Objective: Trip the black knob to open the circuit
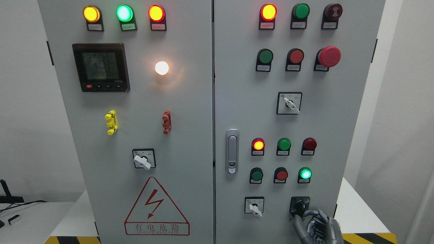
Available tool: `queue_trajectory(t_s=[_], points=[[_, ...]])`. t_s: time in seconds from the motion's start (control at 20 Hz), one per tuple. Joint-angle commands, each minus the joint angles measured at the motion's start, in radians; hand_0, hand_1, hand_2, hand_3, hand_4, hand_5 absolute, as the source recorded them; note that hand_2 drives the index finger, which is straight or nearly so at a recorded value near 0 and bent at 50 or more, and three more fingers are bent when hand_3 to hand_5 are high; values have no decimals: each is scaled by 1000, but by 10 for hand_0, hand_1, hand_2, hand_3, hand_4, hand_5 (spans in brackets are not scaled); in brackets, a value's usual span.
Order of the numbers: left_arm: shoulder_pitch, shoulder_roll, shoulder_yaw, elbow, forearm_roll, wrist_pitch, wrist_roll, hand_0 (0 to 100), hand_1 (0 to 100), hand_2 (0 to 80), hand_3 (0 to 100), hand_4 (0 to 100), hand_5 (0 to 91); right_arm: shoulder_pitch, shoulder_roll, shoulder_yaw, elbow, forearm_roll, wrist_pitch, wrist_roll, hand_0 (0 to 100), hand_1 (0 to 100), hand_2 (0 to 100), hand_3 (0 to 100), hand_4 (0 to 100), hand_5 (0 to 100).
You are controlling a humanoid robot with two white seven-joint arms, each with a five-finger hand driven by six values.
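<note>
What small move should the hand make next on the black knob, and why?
Probably lift the right hand slightly and close its fingers around the black knob. The hand sits just below and right of the knob at the cabinet's lower right, fingertips curled near its lower edge, but a firm grasp isn't evident, so turning now might slip.
</note>
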Motion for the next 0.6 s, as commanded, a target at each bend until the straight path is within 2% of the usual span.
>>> queue_trajectory(t_s=[0.0,0.55], points=[[0,-1,0,0,5,0,0,120,389,0,0,0,0,0,-10,-28,-2,0,0,-4,434,742,526,914,974,999],[0,-1,0,0,5,0,0,120,389,0,0,0,0,5,-13,-29,0,0,0,-4,436,742,497,910,972,999]])
